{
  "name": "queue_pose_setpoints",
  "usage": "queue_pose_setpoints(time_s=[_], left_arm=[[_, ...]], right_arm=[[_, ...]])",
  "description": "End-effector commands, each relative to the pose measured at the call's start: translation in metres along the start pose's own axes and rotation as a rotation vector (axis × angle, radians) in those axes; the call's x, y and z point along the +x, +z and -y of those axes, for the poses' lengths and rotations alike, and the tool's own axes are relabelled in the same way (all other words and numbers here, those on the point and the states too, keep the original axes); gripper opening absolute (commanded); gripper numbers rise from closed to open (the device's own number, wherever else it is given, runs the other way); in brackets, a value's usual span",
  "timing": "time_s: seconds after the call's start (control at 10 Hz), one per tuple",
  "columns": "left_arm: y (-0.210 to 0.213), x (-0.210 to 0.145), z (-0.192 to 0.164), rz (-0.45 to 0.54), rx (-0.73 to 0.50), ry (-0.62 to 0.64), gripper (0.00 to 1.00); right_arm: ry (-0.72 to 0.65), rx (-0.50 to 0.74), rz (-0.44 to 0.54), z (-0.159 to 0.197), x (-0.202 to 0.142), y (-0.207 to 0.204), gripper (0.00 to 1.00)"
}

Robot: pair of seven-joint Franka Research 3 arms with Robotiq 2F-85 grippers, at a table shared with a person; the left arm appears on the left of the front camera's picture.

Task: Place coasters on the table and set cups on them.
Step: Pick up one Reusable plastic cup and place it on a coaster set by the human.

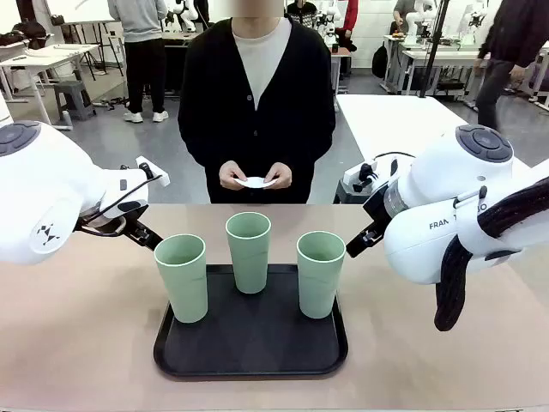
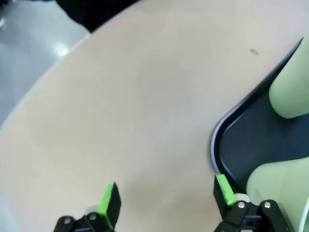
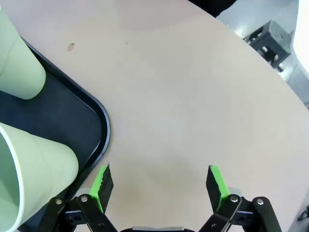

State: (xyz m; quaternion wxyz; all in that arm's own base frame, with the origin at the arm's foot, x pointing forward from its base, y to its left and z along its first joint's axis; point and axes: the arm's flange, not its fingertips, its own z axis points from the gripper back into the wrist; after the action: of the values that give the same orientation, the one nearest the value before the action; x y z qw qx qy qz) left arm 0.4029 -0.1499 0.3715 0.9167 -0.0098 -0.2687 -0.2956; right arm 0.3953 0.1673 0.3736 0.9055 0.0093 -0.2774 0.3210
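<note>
Beige table (image 1: 77, 343), three cups (image 1: 182, 276) on a black tray (image 1: 249, 348), both claws wide and empty.
The cups stood upright by the tray's left, far and right edges. The left gripper (image 2: 165, 193) hung over bare tabletop beside the tray's left rim, the right gripper (image 3: 159, 176) beside its right rim. The coasters (image 1: 256, 182) (thin white paper, surely flimsy) sat in a person's hands (image 1: 232, 177) beyond the far edge. The cups looked light, stiff and smooth, so probably slippery: best pinched gently across the wall at mid-height.
</note>
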Motion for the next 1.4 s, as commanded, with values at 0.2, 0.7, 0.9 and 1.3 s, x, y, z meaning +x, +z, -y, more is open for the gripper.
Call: queue_pose_setpoints(time_s=[0.2,0.7,0.9,1.3], left_arm=[[0.0,0.0,0.0001,0.0,0.0,0.0,1.0],[0.0,0.0,0.0001,0.0,0.0,0.0,1.0],[0.0,0.0,0.0001,0.0,0.0,0.0,1.0],[0.0,0.0001,0.0002,0.0,0.0,0.0,1.0]], right_arm=[[0.0,0.0,0.0,0.0,0.0,0.0,1.0],[0.0,0.0,0.0,0.0,0.0,0.0,1.0],[0.0,0.0,0.0,0.0,0.0,0.0,1.0],[0.001,0.0,0.0,-0.0001,0.0,0.0,1.0]])
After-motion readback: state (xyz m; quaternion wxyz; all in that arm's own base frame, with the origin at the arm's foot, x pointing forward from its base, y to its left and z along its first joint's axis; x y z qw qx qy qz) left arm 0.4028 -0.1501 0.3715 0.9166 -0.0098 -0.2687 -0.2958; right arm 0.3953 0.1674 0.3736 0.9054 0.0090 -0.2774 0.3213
